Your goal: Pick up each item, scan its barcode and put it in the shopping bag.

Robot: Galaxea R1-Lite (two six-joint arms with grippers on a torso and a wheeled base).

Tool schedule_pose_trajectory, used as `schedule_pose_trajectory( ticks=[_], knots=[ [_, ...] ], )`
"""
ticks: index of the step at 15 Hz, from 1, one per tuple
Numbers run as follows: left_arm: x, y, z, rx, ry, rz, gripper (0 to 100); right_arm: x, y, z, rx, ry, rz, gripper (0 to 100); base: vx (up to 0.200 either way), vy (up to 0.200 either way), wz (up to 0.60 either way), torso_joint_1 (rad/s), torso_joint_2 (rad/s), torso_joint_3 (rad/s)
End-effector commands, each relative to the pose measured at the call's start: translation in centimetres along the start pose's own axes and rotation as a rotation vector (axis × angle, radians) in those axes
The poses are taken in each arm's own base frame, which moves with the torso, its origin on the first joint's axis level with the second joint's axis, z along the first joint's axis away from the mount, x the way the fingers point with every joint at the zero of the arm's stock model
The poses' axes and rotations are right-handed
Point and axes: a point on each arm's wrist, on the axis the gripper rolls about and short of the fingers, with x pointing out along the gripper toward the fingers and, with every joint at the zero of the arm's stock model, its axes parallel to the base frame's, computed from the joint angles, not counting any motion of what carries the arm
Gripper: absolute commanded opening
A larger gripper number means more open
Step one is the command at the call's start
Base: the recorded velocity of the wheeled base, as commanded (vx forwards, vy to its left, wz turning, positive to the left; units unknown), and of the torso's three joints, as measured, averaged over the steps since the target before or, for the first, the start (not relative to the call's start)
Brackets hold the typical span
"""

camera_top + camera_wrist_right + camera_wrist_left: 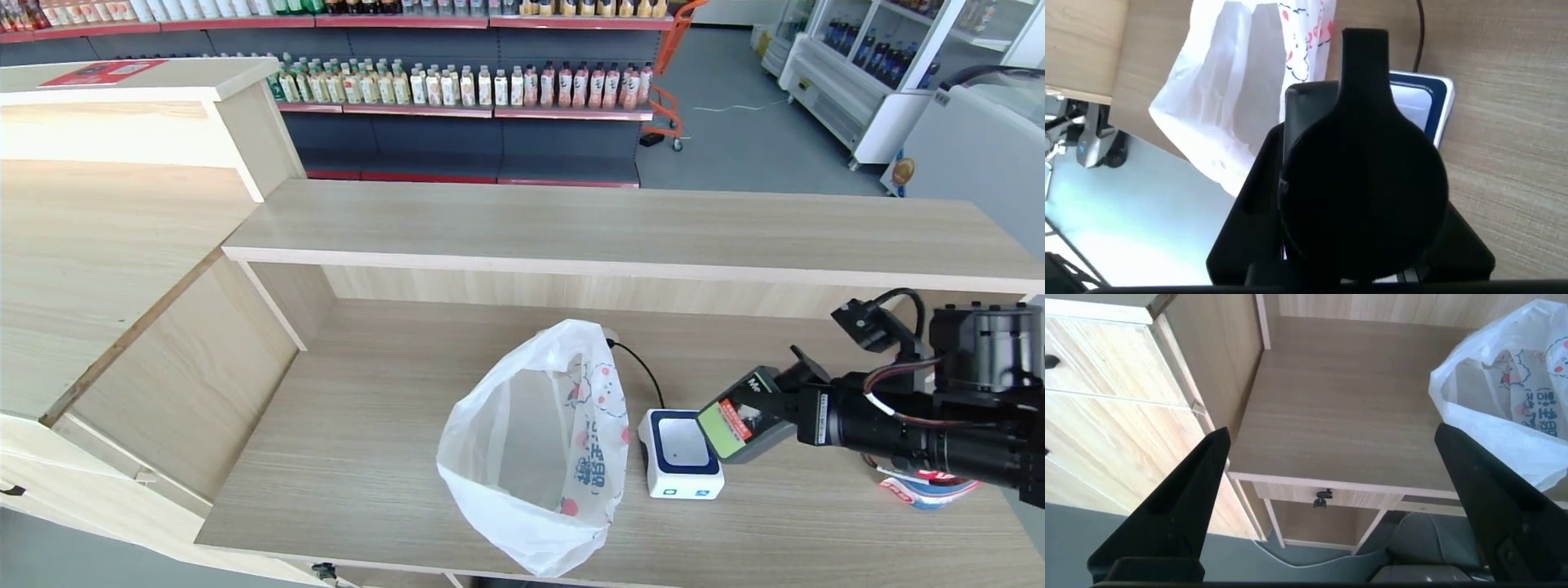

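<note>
Grey packet (739,420) sits clamped in right jaws beside the scanner (682,453); left jaws gape wide.

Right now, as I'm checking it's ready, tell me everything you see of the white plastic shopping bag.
The white plastic shopping bag is thin, translucent and crumpled, with red and blue cartoon print on one side. It stands slumped on the light wooden counter, mouth gaping open; it looks empty inside. The white-and-blue scanner sits close on its right. The right gripper, holding a grey packet, is clear of it.
</note>
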Motion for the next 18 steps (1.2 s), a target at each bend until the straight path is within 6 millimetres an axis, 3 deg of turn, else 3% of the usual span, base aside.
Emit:
schedule_pose_trajectory(
  ticks=[1,7,18],
  knots=[
    [0.0,0.0,0.0,0.0,0.0,0.0,100,3.4,-0.7,-0.9,0.009,0.079,0.001,0,0.0,0.0,0.0,0.0,0.0,0.0],
    [0.0,0.0,0.0,0.0,0.0,0.0,100,8.4,-1.5,-2.9,-0.026,0.076,-0.033,0,0.0,0.0,0.0,0.0,0.0,0.0],
    [0.0,0.0,0.0,0.0,0.0,0.0,100,11.2,-2.0,-3.7,-0.071,0.083,-0.022,0,0.0,0.0,0.0,0.0,0.0,0.0]
  ],
)
